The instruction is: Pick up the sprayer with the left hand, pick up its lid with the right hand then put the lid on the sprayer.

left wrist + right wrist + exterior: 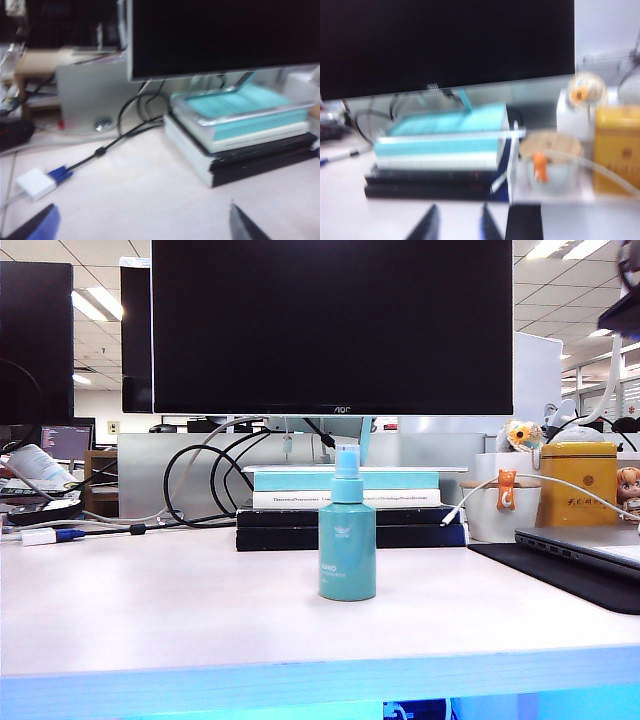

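The teal sprayer (347, 550) stands upright on the white table, in front of the stack of books. The lid (347, 461), a clear bluish cap, sits on top of its nozzle. Only my right gripper shows in the exterior view, at the top-right edge, and neither wrist view shows the sprayer or the lid. In the left wrist view my left gripper (141, 207) hangs over bare table with its fingertips (44, 222) far apart, open and empty. In the right wrist view my right gripper (459, 207) points toward the book stack, its dark fingers (429, 225) a narrow gap apart with nothing between them.
A large black monitor (330, 325) stands behind a stack of books (345, 508). Cables (200, 485) and a white adapter with a blue plug (37, 182) lie at the left. A laptop on a black mat (575, 555), a yellow tin (578, 485) and a white jar (500, 505) stand at the right.
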